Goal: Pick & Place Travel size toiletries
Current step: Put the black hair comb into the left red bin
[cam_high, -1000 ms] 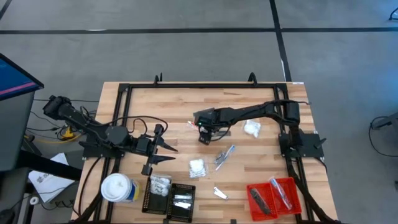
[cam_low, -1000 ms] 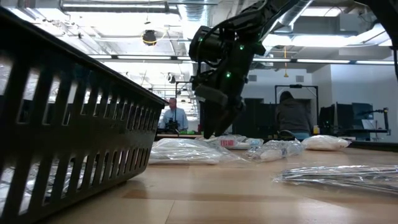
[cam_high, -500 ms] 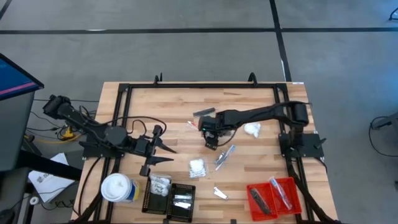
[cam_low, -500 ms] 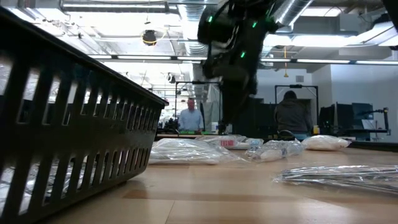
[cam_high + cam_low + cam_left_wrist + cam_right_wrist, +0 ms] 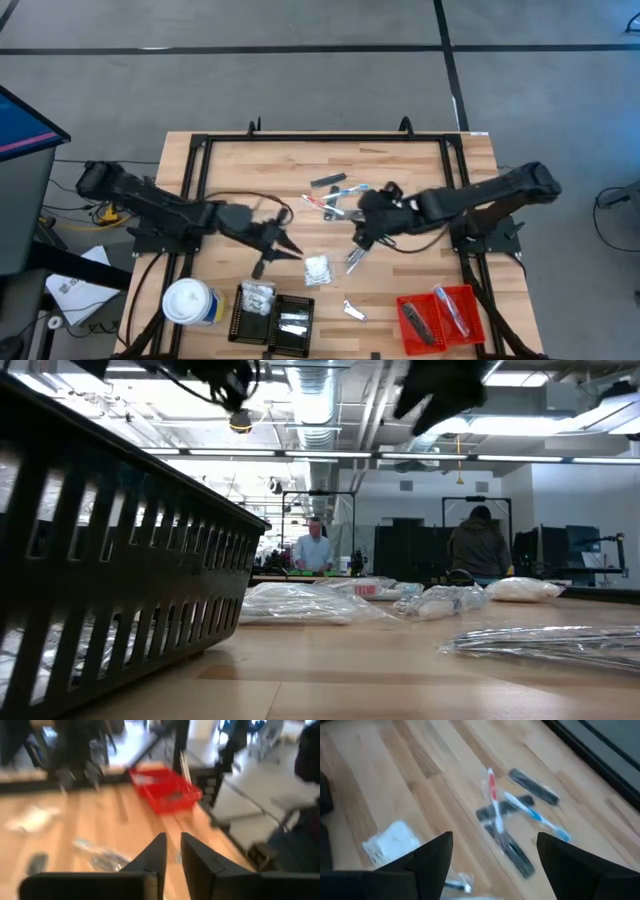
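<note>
Butcher-block table (image 5: 400,290) strewn with travel size toiletries (image 5: 330,202) — left gripper (image 5: 291,250) hovers with fingers nearly together, holding nothing; right gripper (image 5: 362,238) hangs spread wide — empty

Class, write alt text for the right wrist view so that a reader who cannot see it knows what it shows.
The right gripper, its two dark fingers spread wide and empty, looks down on a wooden table. Ahead lie a red stick and a blue stick crossing dark grey bars, with a white puffy packet off to one side.
</note>
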You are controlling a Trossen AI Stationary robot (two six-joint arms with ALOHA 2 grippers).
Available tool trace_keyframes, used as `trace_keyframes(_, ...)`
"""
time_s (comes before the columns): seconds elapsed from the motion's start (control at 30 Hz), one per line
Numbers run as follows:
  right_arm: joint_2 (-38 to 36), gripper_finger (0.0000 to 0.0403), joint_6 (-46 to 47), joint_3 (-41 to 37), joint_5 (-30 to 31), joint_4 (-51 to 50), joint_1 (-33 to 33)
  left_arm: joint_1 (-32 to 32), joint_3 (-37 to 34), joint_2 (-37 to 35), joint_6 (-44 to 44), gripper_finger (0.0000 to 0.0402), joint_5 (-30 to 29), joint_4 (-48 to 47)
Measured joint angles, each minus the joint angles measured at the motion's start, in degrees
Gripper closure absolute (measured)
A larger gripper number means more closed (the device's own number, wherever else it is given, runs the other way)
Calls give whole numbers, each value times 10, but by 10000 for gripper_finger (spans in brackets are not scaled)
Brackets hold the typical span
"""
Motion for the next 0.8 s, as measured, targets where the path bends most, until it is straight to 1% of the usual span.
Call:
trace_keyframes(0.1,-19,121,45,-11,4,0,36,-3,10,57,-3,390,-8,-1)
trace_keyframes(0.27,-20,121,67,-29,3,14,92,6,51,146,8,399,-56,2)
trace_keyframes(0.33,-3,121,67,-31,3,25,113,11,61,164,13,400,-96,0)
trace_keyframes(0.43,22,121,68,-33,2,21,139,23,72,179,10,400,-195,8)
trace_keyframes(0.47,32,121,69,-32,2,23,143,29,73,181,4,400,-220,8)
trace_keyframes(0.5,41,121,71,-32,2,20,145,37,75,188,-3,400,-233,19)
trace_keyframes(0.53,50,121,73,-32,2,18,145,49,77,195,-14,400,-229,28)
trace_keyframes(0.57,59,121,73,-32,2,21,142,62,78,200,-26,400,-212,30)
trace_keyframes(0.67,75,121,69,-32,3,16,129,110,102,247,-71,400,-148,57)
trace_keyframes(0.73,86,121,74,-32,4,18,115,137,126,288,-84,400,-134,53)
trace_keyframes(0.8,89,121,83,-33,2,8,103,159,152,330,-93,400,-134,51)
